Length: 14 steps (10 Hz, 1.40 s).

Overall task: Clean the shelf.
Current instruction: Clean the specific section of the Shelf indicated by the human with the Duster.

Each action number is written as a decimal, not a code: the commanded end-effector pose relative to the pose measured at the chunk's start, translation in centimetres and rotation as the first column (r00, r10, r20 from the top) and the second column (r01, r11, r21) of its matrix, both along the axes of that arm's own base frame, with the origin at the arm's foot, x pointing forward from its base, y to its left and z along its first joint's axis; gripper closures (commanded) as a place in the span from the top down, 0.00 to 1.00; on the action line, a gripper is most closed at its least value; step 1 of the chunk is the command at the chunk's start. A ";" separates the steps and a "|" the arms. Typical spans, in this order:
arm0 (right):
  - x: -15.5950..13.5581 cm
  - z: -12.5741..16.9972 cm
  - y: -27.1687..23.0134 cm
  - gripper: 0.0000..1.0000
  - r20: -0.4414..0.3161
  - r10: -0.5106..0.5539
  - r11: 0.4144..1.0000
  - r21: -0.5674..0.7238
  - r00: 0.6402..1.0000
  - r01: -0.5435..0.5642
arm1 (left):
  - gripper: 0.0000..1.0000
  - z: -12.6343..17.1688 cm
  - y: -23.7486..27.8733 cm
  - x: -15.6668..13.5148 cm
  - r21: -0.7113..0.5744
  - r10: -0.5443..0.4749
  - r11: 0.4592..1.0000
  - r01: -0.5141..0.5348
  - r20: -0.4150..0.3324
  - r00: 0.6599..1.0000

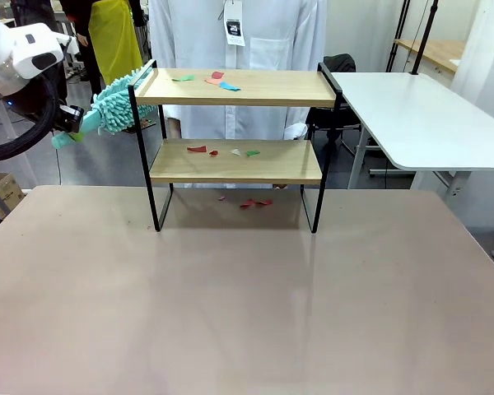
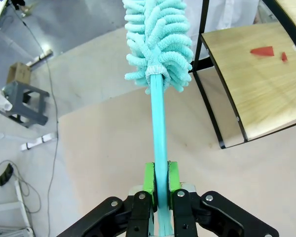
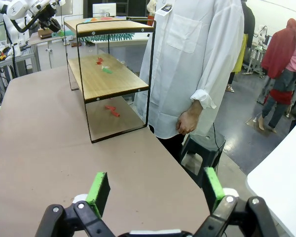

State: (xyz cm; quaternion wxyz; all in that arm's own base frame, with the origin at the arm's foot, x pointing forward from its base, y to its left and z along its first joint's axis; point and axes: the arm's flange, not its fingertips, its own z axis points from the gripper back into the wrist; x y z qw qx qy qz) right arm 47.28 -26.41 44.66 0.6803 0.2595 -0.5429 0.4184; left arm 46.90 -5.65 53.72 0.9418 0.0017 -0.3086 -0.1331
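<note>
Duster [image 1: 115, 105]: handle pinched between left fingers [image 2: 149, 180], head upper left beside shelf [image 1: 280, 87] top board, poised to sweep scraps [image 1: 218, 80]. Right fingers [image 3: 99, 190] spread, empty.

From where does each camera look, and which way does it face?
Front view: fixed on the robot's side, facing across the table to the shelf and the person; left arm at picture left.
Left wrist view: on the left wrist, looking along the left gripper, shut on the duster, towards the shelf's end.
Right wrist view: on the right wrist, facing the shelf's other end; open right gripper at bottom.
Shared: all three show the shelf and the duster.
</note>
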 end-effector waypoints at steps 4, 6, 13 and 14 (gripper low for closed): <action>0.1 0.2 0.1 1.00 0.005 -0.002 1.000 -0.003 1.000 0.002 | 0.13 4.7 4.4 -6.6 0.326 -0.051 0.932 0.160 -0.318 0.947; 0.1 0.2 0.1 1.00 0.005 -0.002 1.000 -0.003 1.000 0.002 | 0.13 6.4 4.4 -10.2 0.420 -0.107 0.837 0.350 -0.502 0.858; 0.1 0.2 0.1 1.00 0.005 -0.002 1.000 -0.003 1.000 0.002 | 0.13 5.9 1.7 -15.8 0.203 -0.511 0.406 0.891 -0.758 0.405; 0.1 0.2 0.1 1.00 0.005 -0.002 1.000 -0.003 1.000 0.002 | 0.13 6.3 0.7 -15.9 0.252 -0.418 0.437 0.863 -0.793 0.443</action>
